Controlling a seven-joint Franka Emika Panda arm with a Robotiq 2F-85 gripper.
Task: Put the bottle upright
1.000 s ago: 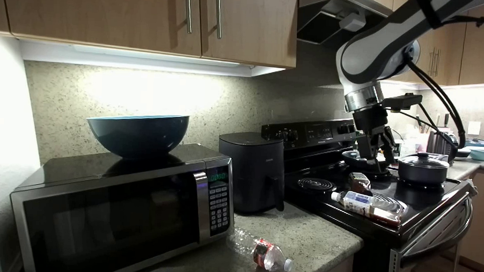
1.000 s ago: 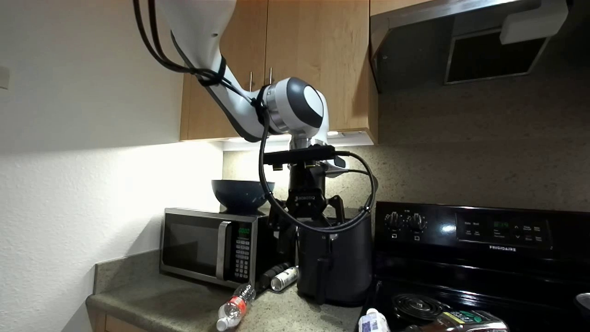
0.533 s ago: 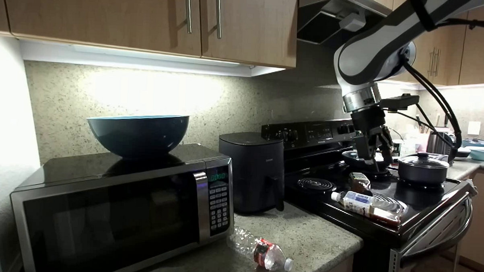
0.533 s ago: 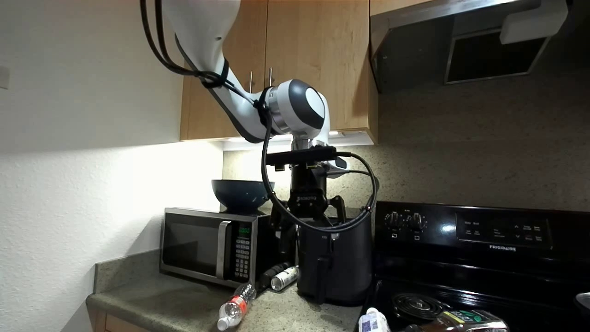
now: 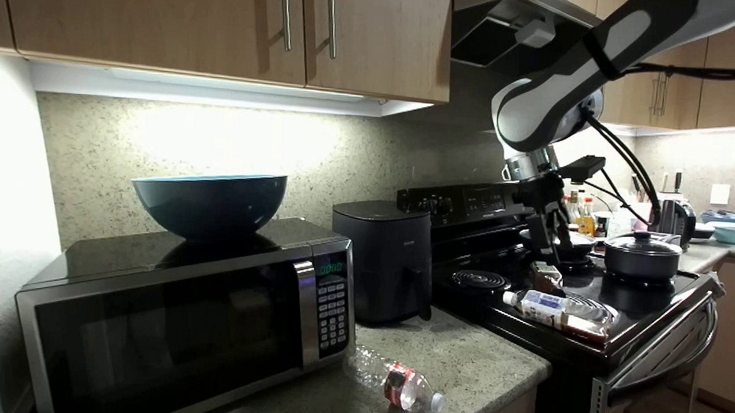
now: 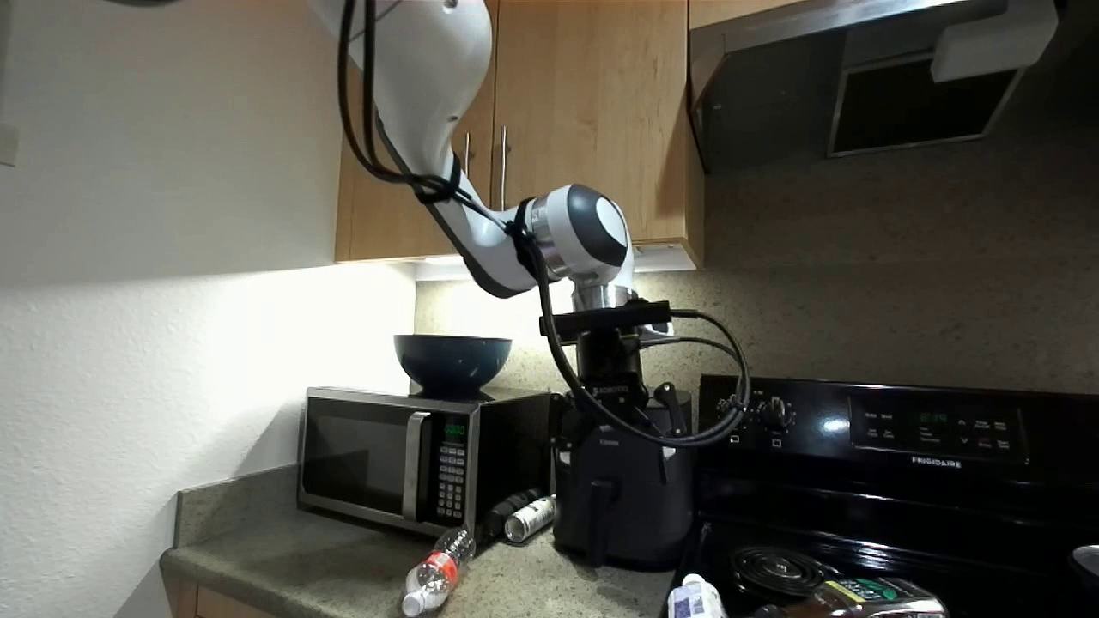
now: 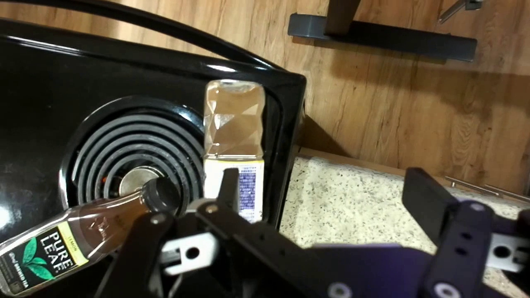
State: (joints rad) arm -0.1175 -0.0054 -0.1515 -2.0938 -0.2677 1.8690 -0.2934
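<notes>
The bottle (image 5: 559, 314) lies on its side at the stove's near corner, its pale cap toward the counter in an exterior view. It is clear, with a white-and-blue label and reddish-brown liquid at the base end. Only its cap and label end (image 6: 695, 598) show in an exterior view. From the wrist, the bottle (image 7: 234, 124) appears left of centre, its neck end mostly hidden behind a finger. My gripper (image 7: 325, 178) is open with nothing between its fingers, speckled counter showing through the gap. In both exterior views the gripper (image 5: 557, 253) hangs above the scene, apart from the bottle.
A Pure Leaf tea bottle (image 7: 45, 256) lies beside the bottle on the stove. A pot (image 5: 641, 260) stands farther back. The air fryer (image 6: 622, 506) and microwave (image 5: 173, 334) stand on the counter, where a red-banded clear bottle (image 5: 398, 382) and a can (image 6: 530, 519) lie.
The arm and open gripper have come lower, shifting left in an exterior view and right in an exterior view, across the air fryer's front. The bottles have not moved.
</notes>
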